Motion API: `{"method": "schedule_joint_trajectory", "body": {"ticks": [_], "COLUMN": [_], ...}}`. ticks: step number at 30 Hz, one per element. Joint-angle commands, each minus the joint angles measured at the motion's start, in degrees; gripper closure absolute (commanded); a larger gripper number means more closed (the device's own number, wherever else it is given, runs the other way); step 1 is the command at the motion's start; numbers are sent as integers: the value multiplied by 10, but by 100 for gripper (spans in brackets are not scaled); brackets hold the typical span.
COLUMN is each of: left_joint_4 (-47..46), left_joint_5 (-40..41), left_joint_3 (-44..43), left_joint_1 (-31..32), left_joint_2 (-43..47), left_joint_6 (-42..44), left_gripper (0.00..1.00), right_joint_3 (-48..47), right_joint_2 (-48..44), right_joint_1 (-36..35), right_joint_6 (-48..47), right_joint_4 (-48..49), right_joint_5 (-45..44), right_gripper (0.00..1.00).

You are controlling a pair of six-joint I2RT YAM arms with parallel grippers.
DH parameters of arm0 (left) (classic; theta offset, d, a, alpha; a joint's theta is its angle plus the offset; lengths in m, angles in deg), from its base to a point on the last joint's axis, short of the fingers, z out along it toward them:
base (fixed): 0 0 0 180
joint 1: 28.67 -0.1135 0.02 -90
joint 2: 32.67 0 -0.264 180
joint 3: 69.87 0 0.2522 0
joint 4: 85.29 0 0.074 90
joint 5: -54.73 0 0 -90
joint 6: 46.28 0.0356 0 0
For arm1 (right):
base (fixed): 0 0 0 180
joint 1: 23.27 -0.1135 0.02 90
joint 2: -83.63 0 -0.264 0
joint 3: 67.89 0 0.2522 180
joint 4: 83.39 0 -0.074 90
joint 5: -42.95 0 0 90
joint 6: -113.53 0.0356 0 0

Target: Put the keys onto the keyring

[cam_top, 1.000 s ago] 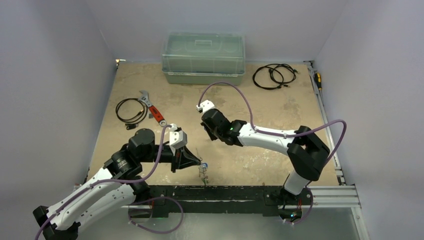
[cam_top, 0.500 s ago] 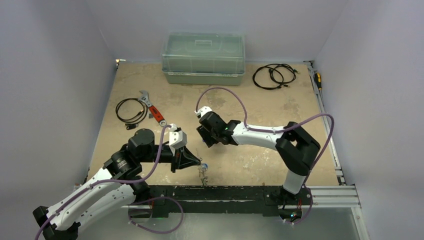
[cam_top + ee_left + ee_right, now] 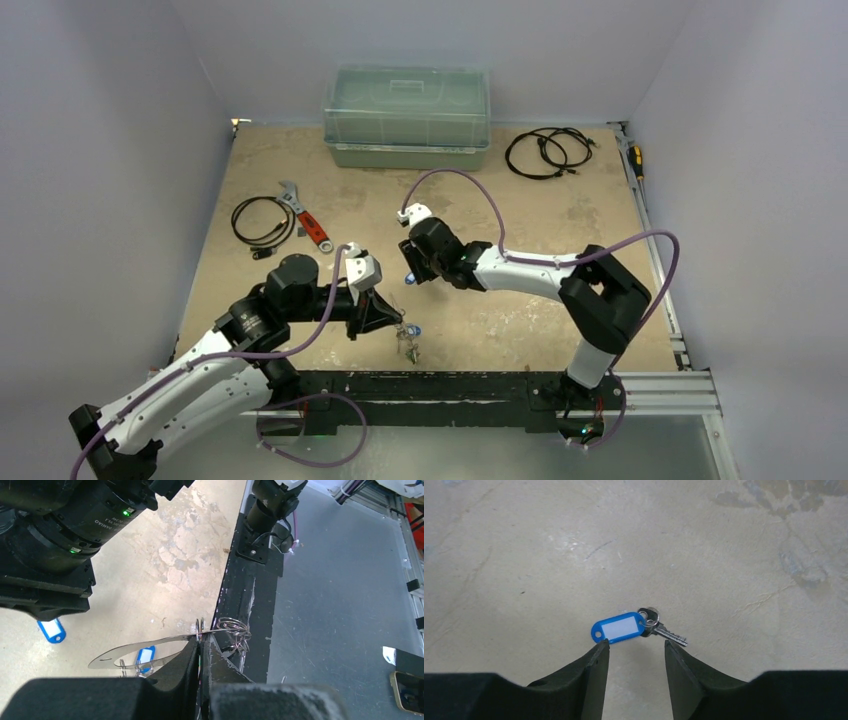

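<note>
My left gripper [image 3: 202, 637] is shut on the keyring [image 3: 145, 642], a thin silvery loop that sticks out to the left of the fingertips. A blue-tagged key [image 3: 145, 656] hangs from the loop, and a cluster of small wire rings [image 3: 235, 630] sits beside the fingertips. From above, this gripper [image 3: 385, 318] hovers near the table's front edge with keys [image 3: 407, 340] dangling below it. My right gripper [image 3: 636, 642] is open just above another blue-tagged key [image 3: 621, 627] that lies flat on the table, its silver blade [image 3: 669, 635] pointing right. The left fingertip [image 3: 604, 645] is close to the tag.
A clear plastic box [image 3: 406, 117] stands at the back. A red-handled wrench [image 3: 305, 222] and a black cable coil [image 3: 262, 220] lie at the left, another cable coil [image 3: 547, 152] and a screwdriver [image 3: 636, 160] at the back right. A black rail [image 3: 450, 385] borders the front.
My right gripper has gone from shut to open and moved slightly lower. The left arm has edged slightly right with the keyring.
</note>
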Motion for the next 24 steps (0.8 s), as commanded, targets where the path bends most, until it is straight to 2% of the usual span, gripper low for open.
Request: {"method": "schedule_joint_trajectory", "body": {"ticks": [1,5,11,14,24], "left_joint_4": [-19,-17,-14,-13,-7], "left_joint_5": [21,24,28,35,63], "left_joint_3": [-12,-14,-16,-20,-25], "left_joint_1": [1,0,1,1,1], "left_joint_2": [-1,-5,-6,-1,6], "left_joint_6": [-2,-2,-5,-9,-20], "left_gripper": [100,100,100,100,100], "right_joint_3": [0,8,18,27,21], "right_joint_2": [-10,-15,-3,-3,37], "right_joint_1": [29,53,86,95,108], "right_joint_6": [42,92,161,174,188], "right_joint_4": [36,39,47,69,92], "right_joint_5": [15,17,84,131,179], "right_gripper": [53,56,56,56,59]}}
